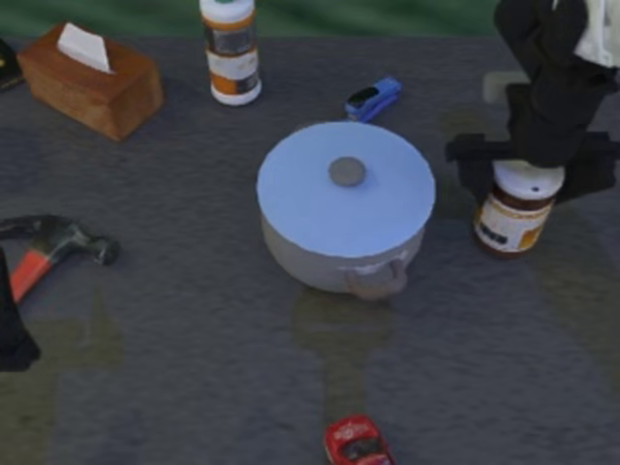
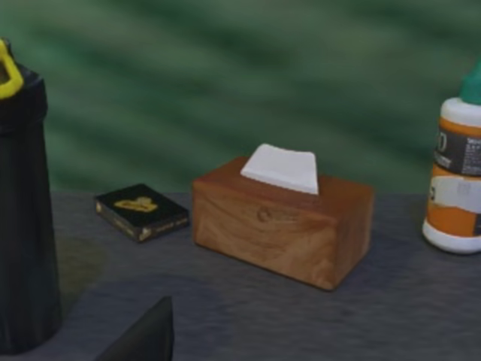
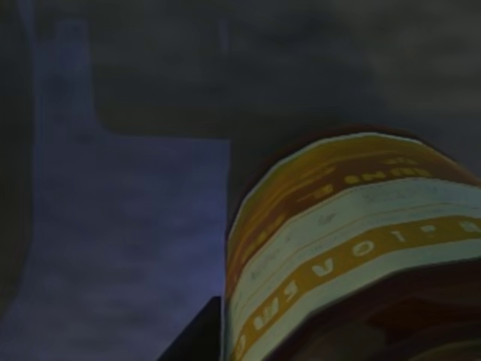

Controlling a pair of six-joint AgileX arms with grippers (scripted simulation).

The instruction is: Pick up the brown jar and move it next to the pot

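The brown jar (image 1: 513, 215), white lid and yellow-orange label, stands upright just right of the pot (image 1: 344, 205), a small gap between them. The pot is grey with a pale-blue lid, a small knob and a loop handle toward the front. My right gripper (image 1: 529, 163) comes down over the jar's lid and is shut on the jar. In the right wrist view the jar's label (image 3: 338, 248) fills the lower right and one dark finger (image 3: 199, 338) lies against its side. My left gripper (image 1: 12, 339) is parked at the table's left edge, open and holding nothing.
A white bottle with orange bands (image 1: 231, 50) and a blue stapler (image 1: 373, 98) stand behind the pot. At the back left are a wooden tissue box (image 1: 89, 79) and a black box (image 2: 141, 211). A hammer (image 1: 53, 250) lies left, a red toy car (image 1: 356, 442) front.
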